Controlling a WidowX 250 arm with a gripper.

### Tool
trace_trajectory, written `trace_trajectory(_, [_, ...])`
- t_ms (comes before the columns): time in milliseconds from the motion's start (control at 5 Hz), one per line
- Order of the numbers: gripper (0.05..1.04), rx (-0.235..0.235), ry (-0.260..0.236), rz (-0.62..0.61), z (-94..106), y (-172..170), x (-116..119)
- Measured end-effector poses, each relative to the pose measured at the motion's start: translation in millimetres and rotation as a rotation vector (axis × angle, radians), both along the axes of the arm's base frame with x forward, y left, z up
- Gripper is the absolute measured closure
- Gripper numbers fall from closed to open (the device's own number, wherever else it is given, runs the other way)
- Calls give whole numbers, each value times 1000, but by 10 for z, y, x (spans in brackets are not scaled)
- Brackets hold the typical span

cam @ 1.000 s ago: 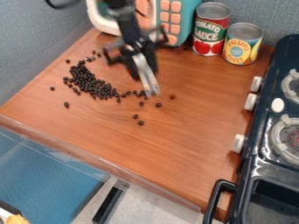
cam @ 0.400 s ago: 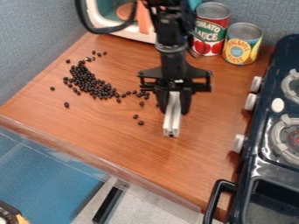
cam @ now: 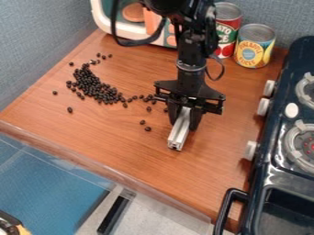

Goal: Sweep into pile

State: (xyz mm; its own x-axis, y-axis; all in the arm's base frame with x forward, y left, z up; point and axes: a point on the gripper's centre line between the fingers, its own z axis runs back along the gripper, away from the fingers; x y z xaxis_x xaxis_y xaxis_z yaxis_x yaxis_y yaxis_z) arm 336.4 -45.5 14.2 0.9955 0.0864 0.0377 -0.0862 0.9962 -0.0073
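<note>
Gripper (cam: 184,123) clamping pale bar (cam: 178,135). Dark beans (cam: 105,94) lying beside gripper, strays (cam: 148,129) sitting near, heap (cam: 89,84) sitting farther off.

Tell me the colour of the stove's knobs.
The stove's knobs are white, best seen in the camera view.

I have the black, jointed WidowX arm (cam: 191,48) coming in from the top edge of my camera view, its forearm running down to a slim wrist with a narrow silvery ring. A thick black cable (cam: 114,28) loops out on the view's left side, and a thinner one curls by the wrist on the right. Below, my black two-finger gripper (cam: 184,123) hangs at a slight slant, its wide, flat crosspiece spread sideways above the fingers, which point downward and are closed on a pale metal bar (cam: 178,136).
</note>
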Motion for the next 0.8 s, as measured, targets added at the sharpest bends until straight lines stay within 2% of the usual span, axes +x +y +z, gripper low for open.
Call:
trace_trajectory(400, [698,-13,21,16,-28,155,171])
trace_trajectory(800, [698,-10,43,71,-32,613,141])
